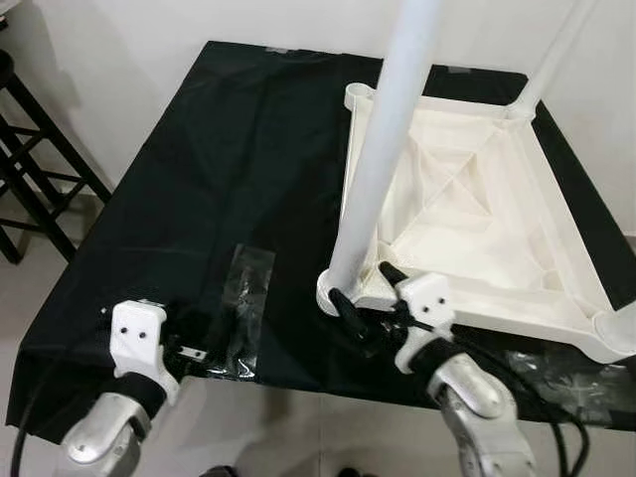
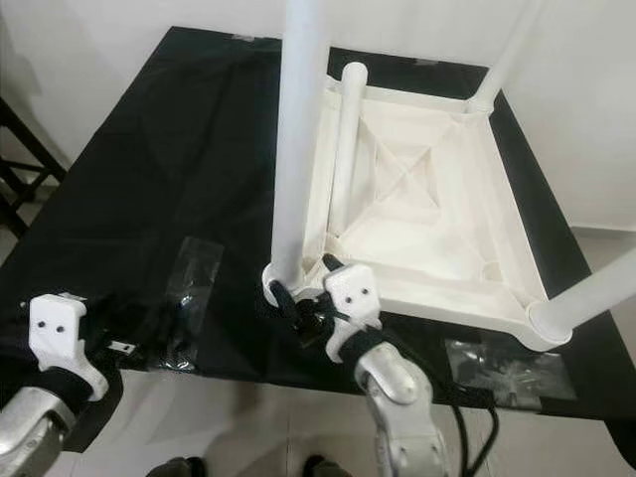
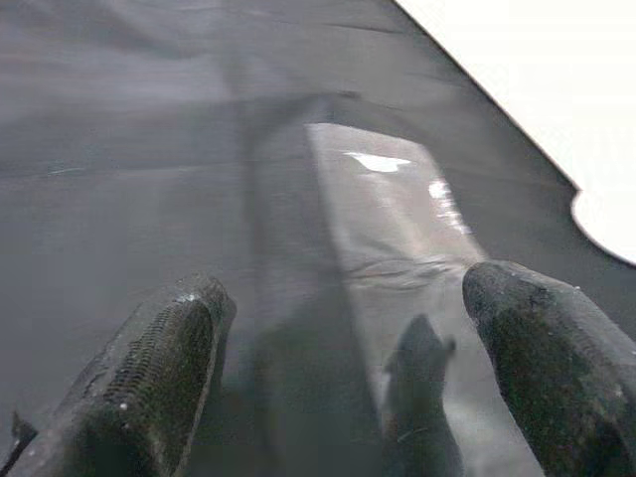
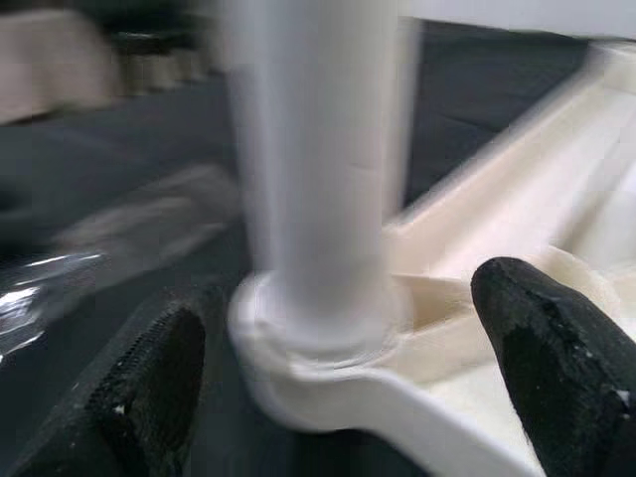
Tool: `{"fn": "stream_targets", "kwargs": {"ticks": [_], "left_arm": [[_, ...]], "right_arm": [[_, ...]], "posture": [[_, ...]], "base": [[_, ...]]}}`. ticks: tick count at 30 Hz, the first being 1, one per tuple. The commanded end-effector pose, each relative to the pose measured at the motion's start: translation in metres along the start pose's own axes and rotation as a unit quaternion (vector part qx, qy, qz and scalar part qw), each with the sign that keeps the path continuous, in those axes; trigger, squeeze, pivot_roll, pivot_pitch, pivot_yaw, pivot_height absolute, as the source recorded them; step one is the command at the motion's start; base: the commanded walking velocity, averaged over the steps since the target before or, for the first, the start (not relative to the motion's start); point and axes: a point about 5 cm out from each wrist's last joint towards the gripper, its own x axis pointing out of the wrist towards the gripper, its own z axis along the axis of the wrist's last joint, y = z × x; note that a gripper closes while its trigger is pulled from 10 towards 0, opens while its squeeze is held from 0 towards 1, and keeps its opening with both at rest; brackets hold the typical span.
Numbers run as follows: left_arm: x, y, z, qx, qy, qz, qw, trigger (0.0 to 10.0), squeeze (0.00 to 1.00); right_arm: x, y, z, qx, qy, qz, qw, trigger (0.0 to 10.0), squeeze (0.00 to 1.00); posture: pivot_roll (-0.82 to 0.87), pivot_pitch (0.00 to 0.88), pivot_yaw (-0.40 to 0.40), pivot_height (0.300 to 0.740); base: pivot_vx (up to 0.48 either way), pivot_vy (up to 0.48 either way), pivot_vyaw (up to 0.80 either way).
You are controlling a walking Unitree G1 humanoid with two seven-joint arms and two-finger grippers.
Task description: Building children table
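Observation:
The white children's table (image 1: 497,318) lies upside down on a black cloth (image 1: 229,149). Three of its legs stand up; the fourth lies loose inside the table top. My right gripper (image 1: 364,285) is open at the front edge, one finger on each side of the foot of the near-left leg (image 1: 383,149). The right wrist view shows that leg (image 4: 313,169) in its socket between the fingers (image 4: 552,368), slightly blurred. My left gripper (image 1: 194,333) is open low over the cloth at the front left. A clear plastic bag (image 3: 388,209) lies on the cloth just ahead of its fingertips (image 3: 169,358).
A second clear bag (image 2: 507,368) with small parts lies at the front right of the cloth. A black stool frame (image 1: 30,169) stands to the left by the white wall. The left half of the cloth is bare apart from the bag (image 1: 246,298).

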Motion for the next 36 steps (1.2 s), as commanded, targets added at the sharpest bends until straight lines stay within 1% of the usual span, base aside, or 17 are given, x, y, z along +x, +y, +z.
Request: {"fn": "stream_targets", "kwargs": {"ticks": [1, 2, 3, 6, 9, 13, 14, 15, 16, 18, 22, 25, 27, 28, 30, 31, 36], "left_arm": [[-0.001, 0.000, 0.006, 0.022, -0.007, -0.007, 1.000, 10.0, 0.00], [0.000, 0.003, 0.009, 0.029, -0.012, -0.007, 0.999, 10.0, 0.00], [0.000, 0.003, 0.009, 0.029, -0.012, -0.007, 0.999, 10.0, 0.00], [0.002, 0.008, 0.017, 0.044, -0.022, -0.003, 0.999, 10.0, 0.00], [0.003, 0.007, 0.018, 0.048, -0.024, -0.002, 0.999, 10.0, 0.00], [0.003, 0.004, 0.017, 0.051, -0.022, -0.006, 0.998, 10.0, 0.00], [0.000, -0.003, 0.013, 0.041, -0.018, -0.019, 0.999, 10.0, 0.00], [-0.002, -0.008, 0.011, 0.033, -0.015, -0.028, 0.999, 10.0, 0.00], [-0.002, -0.008, 0.011, 0.033, -0.015, -0.028, 0.999, 10.0, 0.00], [-0.007, -0.020, 0.005, 0.017, -0.004, -0.051, 0.999, 10.0, 0.00], [-0.008, -0.026, 0.002, 0.008, 0.003, -0.062, 0.998, 10.0, 0.00], [-0.008, -0.030, -0.001, -0.004, 0.006, -0.070, 0.998, 10.0, 0.00], [-0.007, -0.032, -0.002, -0.008, 0.008, -0.073, 0.997, 10.0, 0.00], [-0.007, -0.032, -0.002, -0.008, 0.008, -0.073, 0.997, 10.0, 0.00], [-0.007, -0.033, -0.002, -0.008, 0.008, -0.072, 0.997, 10.0, 0.00], [-0.007, -0.033, -0.002, -0.008, 0.008, -0.072, 0.997, 10.0, 0.00], [-0.007, -0.033, -0.002, -0.009, 0.007, -0.072, 0.997, 10.0, 0.00]], "right_arm": [[0.002, 0.005, 0.013, -0.003, -0.036, 0.052, 0.998, 10.0, 0.00], [0.003, 0.001, 0.022, -0.004, -0.053, 0.068, 0.996, 10.0, 0.00], [0.003, 0.001, 0.022, -0.004, -0.053, 0.068, 0.996, 10.0, 0.00], [0.005, -0.005, 0.038, -0.012, -0.075, 0.104, 0.992, 10.0, 0.00], [0.002, -0.003, 0.037, -0.013, -0.066, 0.124, 0.990, 10.0, 0.00], [0.000, -0.005, 0.031, -0.009, -0.052, 0.111, 0.992, 10.0, 0.00], [-0.005, -0.009, 0.017, 0.006, -0.029, 0.045, 0.999, 10.0, 0.00], [-0.009, -0.011, 0.007, 0.016, -0.013, -0.004, 1.000, 10.0, 0.00], [-0.009, -0.011, 0.007, 0.016, -0.013, -0.004, 1.000, 10.0, 0.00], [-0.020, -0.007, -0.012, 0.048, 0.012, -0.081, 0.995, 10.0, 0.00], [-0.023, -0.006, -0.015, 0.064, 0.011, -0.092, 0.994, 10.0, 0.00], [-0.022, -0.006, -0.013, 0.077, 0.001, -0.063, 0.995, 10.0, 0.00], [-0.022, 0.001, -0.013, 0.083, 0.002, -0.012, 0.996, 10.0, 0.00], [-0.022, 0.001, -0.013, 0.083, 0.002, -0.012, 0.996, 10.0, 0.00], [-0.024, 0.009, -0.015, 0.085, 0.010, 0.031, 0.996, 10.0, 0.00], [-0.024, 0.009, -0.015, 0.085, 0.010, 0.031, 0.996, 10.0, 0.00], [-0.028, 0.020, -0.017, 0.092, 0.021, 0.096, 0.991, 10.0, 0.00]], "posture": [[0.08, 0.242, -0.059, 0.740], [0.08, 0.240, -0.058, 0.740], [0.08, 0.240, -0.058, 0.740], [0.08, 0.237, -0.059, 0.740], [0.08, 0.236, -0.061, 0.740], [0.08, 0.238, -0.065, 0.740], [0.07, 0.242, -0.065, 0.740], [0.07, 0.242, -0.064, 0.740], [0.07, 0.242, -0.064, 0.740], [0.07, 0.246, -0.062, 0.740], [0.07, 0.246, -0.060, 0.740], [0.07, 0.245, -0.056, 0.740], [0.07, 0.243, -0.055, 0.740], [0.07, 0.243, -0.055, 0.740], [0.07, 0.243, -0.054, 0.740], [0.07, 0.243, -0.054, 0.740], [0.07, 0.242, -0.051, 0.740]], "base": [[0.000, 0.000, 0.00], [0.000, 0.000, 0.00], [0.000, 0.000, 0.00], [0.000, 0.000, 0.00], [0.000, 0.000, 0.00], [0.000, 0.000, 0.00], [0.000, 0.000, 0.00], [0.000, 0.000, 0.00], [0.000, 0.000, 0.00], [0.000, -0.454, 0.00], [0.000, -0.456, 0.00], [0.000, -0.465, 0.00], [0.000, -0.469, 0.00], [0.000, -0.469, 0.00], [0.000, -0.472, 0.00], [0.000, -0.472, 0.00], [0.000, -0.472, 0.00]]}}
